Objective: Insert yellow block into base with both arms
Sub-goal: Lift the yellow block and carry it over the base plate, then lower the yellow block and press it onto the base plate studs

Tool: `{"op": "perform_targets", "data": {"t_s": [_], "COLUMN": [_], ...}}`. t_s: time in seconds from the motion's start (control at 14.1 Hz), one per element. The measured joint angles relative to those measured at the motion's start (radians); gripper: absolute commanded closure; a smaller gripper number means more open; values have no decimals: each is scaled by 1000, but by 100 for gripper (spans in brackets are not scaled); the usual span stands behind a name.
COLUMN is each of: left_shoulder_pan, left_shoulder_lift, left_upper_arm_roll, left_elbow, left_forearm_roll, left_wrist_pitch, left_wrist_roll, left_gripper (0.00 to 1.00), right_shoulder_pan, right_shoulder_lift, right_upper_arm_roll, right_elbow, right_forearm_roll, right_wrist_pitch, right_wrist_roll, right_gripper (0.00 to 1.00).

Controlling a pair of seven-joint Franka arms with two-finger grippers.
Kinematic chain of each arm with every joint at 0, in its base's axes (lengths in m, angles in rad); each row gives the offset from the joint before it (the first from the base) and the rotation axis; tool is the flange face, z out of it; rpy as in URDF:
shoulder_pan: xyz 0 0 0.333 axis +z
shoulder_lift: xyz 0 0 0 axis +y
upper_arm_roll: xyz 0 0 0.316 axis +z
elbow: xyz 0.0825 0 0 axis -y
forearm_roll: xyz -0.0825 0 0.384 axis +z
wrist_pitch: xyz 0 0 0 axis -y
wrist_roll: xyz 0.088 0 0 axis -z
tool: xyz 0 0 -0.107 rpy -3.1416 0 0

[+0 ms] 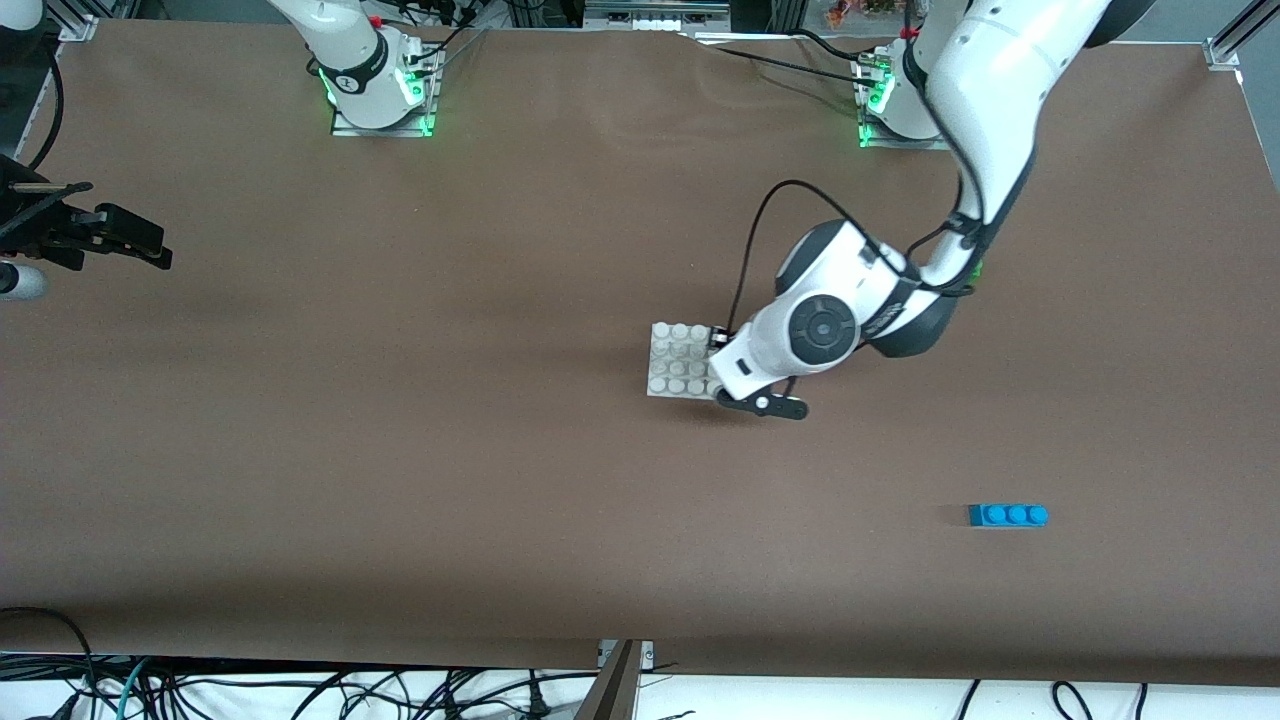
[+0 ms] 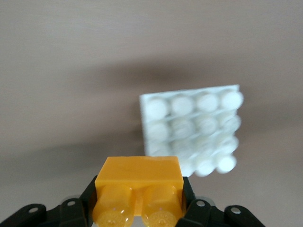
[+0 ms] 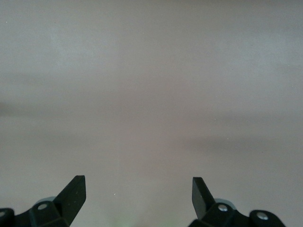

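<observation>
**Inspector:** Report the left arm.

**Assistant:** The left gripper (image 2: 138, 208) is clamped on the yellow block (image 2: 139, 189), studs pointing back toward the wrist camera. It hangs over the edge of the base (image 1: 680, 360) that faces the left arm's end of the table. In the left wrist view the block shows clear of the base (image 2: 194, 132), not yet touching it.

**Inspector:** And the base itself?

**Assistant:** It lies flat on the table (image 1: 400, 450) near the middle, with nothing on its studs.

**Inspector:** The right arm?

**Assistant:** It waits. The right gripper (image 3: 138, 194) has its fingers spread wide and empty, over bare table at the right arm's end.

**Inspector:** Anything else present?

**Assistant:** A blue brick (image 1: 1008, 515) lies nearer the front camera, toward the left arm's end, well apart from the work.

**Inspector:** Step in hand?

**Assistant:** In my judgement, carrying the block into position over the base. The next move calls for squaring the block with the stud grid, then pressing straight down. The base is unheld and may slide or tip unless the right arm steadies it.
</observation>
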Motion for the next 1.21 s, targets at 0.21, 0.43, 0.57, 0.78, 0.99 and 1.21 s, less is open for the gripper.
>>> {"op": "perform_targets", "data": {"t_s": [0.21, 0.43, 0.57, 0.78, 0.99, 1.21], "left_shoulder_pan": [-74, -119, -162, -167, -166, -166], "left_shoulder_lift": [26, 28, 31, 33, 37, 45], "left_upper_arm_roll": [2, 14, 59, 85, 90, 90], "left_elbow": [20, 25, 25, 21, 14, 13], "left_forearm_roll": [0, 10, 29, 31, 31, 31], "left_wrist_pitch": [51, 53, 62, 63, 63, 64], "left_wrist_roll": [-85, -97, -116, -117, -117, -121], "left_gripper": [81, 80, 80, 80, 80, 79], "right_shoulder_pan": [0, 0, 0, 0, 0, 0], "right_shoulder_lift": [0, 0, 0, 0, 0, 0], "right_upper_arm_roll": [0, 0, 0, 0, 0, 0], "right_elbow": [0, 0, 0, 0, 0, 0], "right_forearm_roll": [0, 0, 0, 0, 0, 0], "right_wrist_pitch": [0, 0, 0, 0, 0, 0], "right_wrist_roll": [0, 0, 0, 0, 0, 0], "right_gripper": [0, 0, 0, 0, 0, 0]}}
